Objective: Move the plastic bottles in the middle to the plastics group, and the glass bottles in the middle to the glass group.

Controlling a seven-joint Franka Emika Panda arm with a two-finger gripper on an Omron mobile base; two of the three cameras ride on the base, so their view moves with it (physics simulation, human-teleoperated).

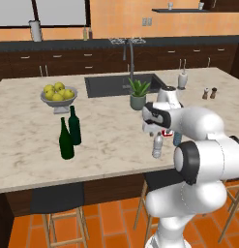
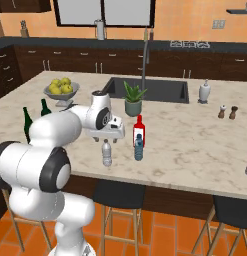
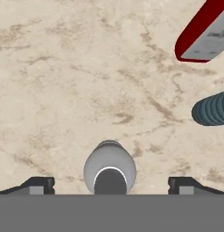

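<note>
Hand [image 3: 111, 183] being held wide open right above clear bottle [image 3: 109, 168], fingers either side, nothing gripped. Bottle standing on table [image 1: 24, 145] near blue-grey bottle [image 2: 139, 148] and red bottle [image 2: 139, 129]. Pickup step probably being lined up; lowering and closing needed next.

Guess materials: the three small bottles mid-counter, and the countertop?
Clear bottle: likely plastic, translucent whitish, dark grey cap. Blue-grey bottle: likely plastic, ribbed body in the hand view. Red bottle: looks like glass, glossy, flat-sided, white label. Countertop: veined beige, marble-like stone.
</note>
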